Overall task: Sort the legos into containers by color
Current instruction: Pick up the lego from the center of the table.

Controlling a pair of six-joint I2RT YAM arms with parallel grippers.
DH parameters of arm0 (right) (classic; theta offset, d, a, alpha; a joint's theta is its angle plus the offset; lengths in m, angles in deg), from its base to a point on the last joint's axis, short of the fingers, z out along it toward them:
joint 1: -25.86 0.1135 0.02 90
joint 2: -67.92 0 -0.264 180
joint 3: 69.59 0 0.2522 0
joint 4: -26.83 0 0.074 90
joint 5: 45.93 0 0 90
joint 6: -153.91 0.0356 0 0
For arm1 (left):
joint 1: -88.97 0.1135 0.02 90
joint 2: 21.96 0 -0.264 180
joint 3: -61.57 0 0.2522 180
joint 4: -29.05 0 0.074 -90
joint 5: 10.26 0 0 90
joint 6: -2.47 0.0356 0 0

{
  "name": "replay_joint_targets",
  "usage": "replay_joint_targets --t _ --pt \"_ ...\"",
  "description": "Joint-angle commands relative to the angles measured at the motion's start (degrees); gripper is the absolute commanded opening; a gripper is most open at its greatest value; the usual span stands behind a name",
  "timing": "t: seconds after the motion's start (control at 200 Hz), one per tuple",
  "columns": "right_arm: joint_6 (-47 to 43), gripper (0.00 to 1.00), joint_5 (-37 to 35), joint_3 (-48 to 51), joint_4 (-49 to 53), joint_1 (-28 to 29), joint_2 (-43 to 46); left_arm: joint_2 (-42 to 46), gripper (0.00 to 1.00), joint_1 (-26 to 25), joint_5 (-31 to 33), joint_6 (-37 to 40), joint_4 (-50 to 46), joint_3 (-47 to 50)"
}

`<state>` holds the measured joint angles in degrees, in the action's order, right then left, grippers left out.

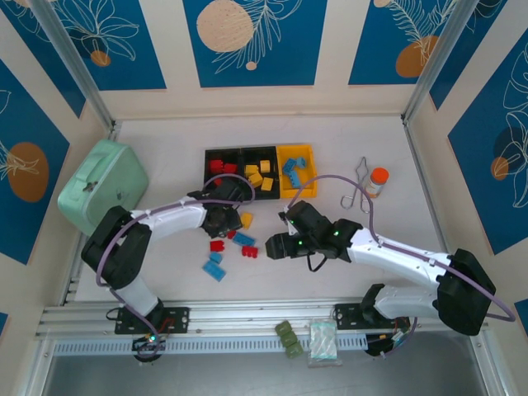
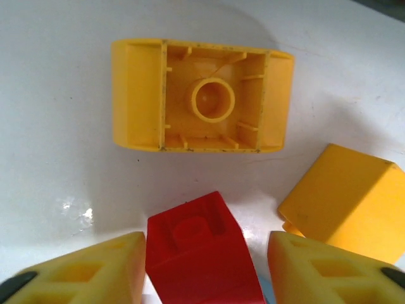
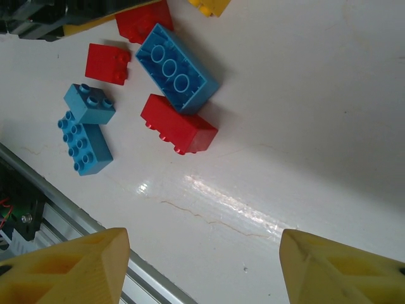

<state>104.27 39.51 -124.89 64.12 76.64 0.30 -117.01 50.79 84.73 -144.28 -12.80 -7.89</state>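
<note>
At the far middle of the tabletop (image 1: 272, 285) the containers (image 1: 241, 151) stand joined in a row. The left black bin (image 1: 223, 150) holds red legos, the middle black bin (image 1: 258, 149) yellow ones, and the yellow bin (image 1: 297, 148) blue ones.

Just in front of the bins, the left hand (image 1: 231, 221) is down low among loose legos. In the left wrist view its yellow fingers (image 2: 88, 272) stand on either side of a red brick (image 2: 199, 253). One finger looks to be against the brick and the other is a sliver off, so I cannot tell whether the brick is clamped. Beyond it an upturned yellow brick (image 2: 202, 95) lies hollow side up. A second yellow brick (image 2: 345, 202) sits tilted, just beside the other finger.

The right hand (image 1: 279, 245) hovers near the middle of the tabletop. Its fingers (image 3: 69, 266) are spread wide with only bare tabletop between them. Ahead of it lies a loose cluster:
- A large blue brick (image 3: 177, 66) shows three round hollows and touches a red block (image 3: 179, 123).
- A small red cube (image 3: 107, 63) lies near them.
- A small blue brick (image 3: 90, 103) touches a longer blue brick (image 3: 84, 140).

A mint-green case (image 1: 103, 186) sits at the left, and an orange-capped bottle (image 1: 377, 180) stands to the right of the bins.
</note>
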Motion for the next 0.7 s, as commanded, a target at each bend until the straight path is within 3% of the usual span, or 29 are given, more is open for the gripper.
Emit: replay_joint_targets --t 0.0,0.195,0.695 --pt "0.21 0.65 -0.28 0.91 0.02 -0.60 1.51 -1.37 0.46 -0.51 0.94 0.58 -1.68 -2.45" --pt "0.51 0.64 -0.28 1.63 0.03 -1.03 2.47 -1.59 0.28 -0.52 1.76 1.53 -2.44 -3.34" --pt "-0.96 0.64 1.51 -1.39 -1.47 -0.88 0.67 6.23 0.25 2.92 4.40 9.53 -9.34 -11.08"
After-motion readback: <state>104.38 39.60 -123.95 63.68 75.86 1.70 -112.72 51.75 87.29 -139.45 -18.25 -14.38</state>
